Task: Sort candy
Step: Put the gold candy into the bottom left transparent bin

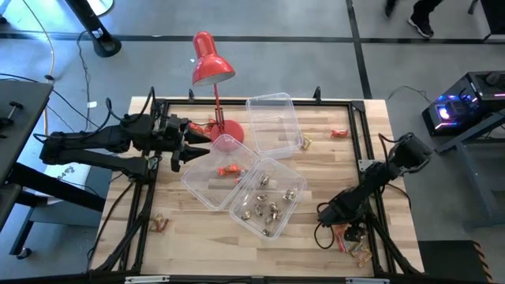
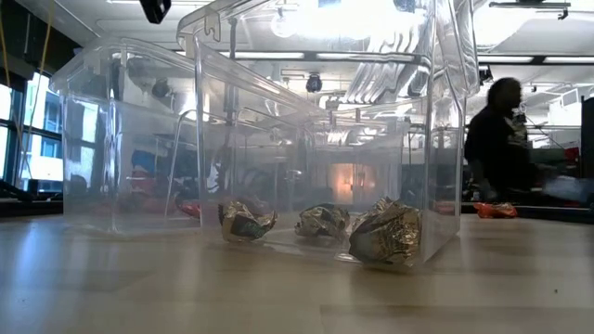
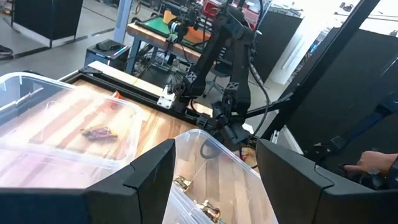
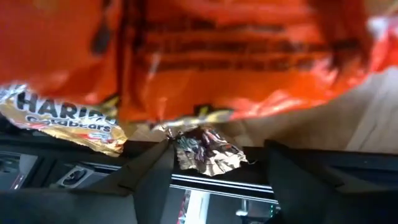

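We're over the pale wood-plank tabletop (image 1: pixel 331 170), and the candy (image 1: pixel 266 207) is split up. Crinkled gold-silver foil lumps, roundish with no clear long axis, sit in the clear plastic tub (image 1: pixel 293 180) near centre; from the low view three of them (image 2: pixel 320 223) rest on its floor. The neighbouring tub (image 1: pixel 199 183) at its 10 o'clock holds a red-orange piece (image 1: pixel 230 170) lying roughly 3-to-9. A third tub (image 1: pixel 274 101) at 12 o'clock sits beside the red desk lamp (image 1: pixel 211 65).

Loose pieces: one (image 1: pixel 339 133) toward 2 o'clock, one (image 1: pixel 160 224) at 8 o'clock, and a small heap (image 1: pixel 353 244) at 5 o'clock.

The right gripper (image 1: pixel 353 231) is down in that heap, jaws part open and closing; its wrist view fills with a glossy orange wrapper (image 4: pixel 236 56) and a crumpled foil sweet (image 4: pixel 205 152) between the fingers (image 4: pixel 152 177).

The left gripper (image 1: pixel 199 145) sits at 10 o'clock, jaws spread, nothing held.
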